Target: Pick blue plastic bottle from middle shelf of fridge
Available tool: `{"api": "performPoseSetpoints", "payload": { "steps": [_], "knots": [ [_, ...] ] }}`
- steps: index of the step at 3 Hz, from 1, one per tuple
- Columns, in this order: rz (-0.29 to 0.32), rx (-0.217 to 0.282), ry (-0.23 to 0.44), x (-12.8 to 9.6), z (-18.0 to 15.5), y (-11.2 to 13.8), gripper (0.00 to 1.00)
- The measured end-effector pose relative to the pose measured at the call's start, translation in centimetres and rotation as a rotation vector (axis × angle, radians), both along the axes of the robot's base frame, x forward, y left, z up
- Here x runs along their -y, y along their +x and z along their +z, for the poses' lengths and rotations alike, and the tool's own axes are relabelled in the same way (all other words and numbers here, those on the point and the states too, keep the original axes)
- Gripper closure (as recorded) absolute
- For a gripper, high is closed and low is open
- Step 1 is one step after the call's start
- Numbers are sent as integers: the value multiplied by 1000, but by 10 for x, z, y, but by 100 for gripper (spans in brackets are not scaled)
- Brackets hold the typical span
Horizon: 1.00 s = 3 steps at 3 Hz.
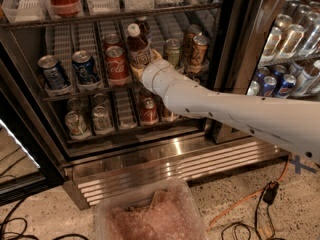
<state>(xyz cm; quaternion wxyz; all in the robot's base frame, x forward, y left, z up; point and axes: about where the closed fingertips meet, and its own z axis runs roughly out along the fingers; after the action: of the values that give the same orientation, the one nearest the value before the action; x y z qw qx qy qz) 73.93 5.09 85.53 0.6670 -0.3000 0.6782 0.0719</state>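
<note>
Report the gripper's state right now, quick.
Gripper: at the base of the blue plastic bottle on the middle shelf; whether it is open, closed or holding cannot be told.

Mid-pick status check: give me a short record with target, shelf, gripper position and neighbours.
target: blue plastic bottle, white cap, dark drink, upright
location: middle shelf of the fridge, door open
gripper: gripper at the bottle's lower body, arm reaching in from the right
left neighbour: red can
right neighbour: green can
lifted: cannot tell
</note>
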Motion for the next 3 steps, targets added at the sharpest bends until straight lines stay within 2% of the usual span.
{"api": "performPoseSetpoints", "payload": {
  "steps": [3],
  "knots": [
    [-7,67,-11,8,20,-11,100]
  ]
}}
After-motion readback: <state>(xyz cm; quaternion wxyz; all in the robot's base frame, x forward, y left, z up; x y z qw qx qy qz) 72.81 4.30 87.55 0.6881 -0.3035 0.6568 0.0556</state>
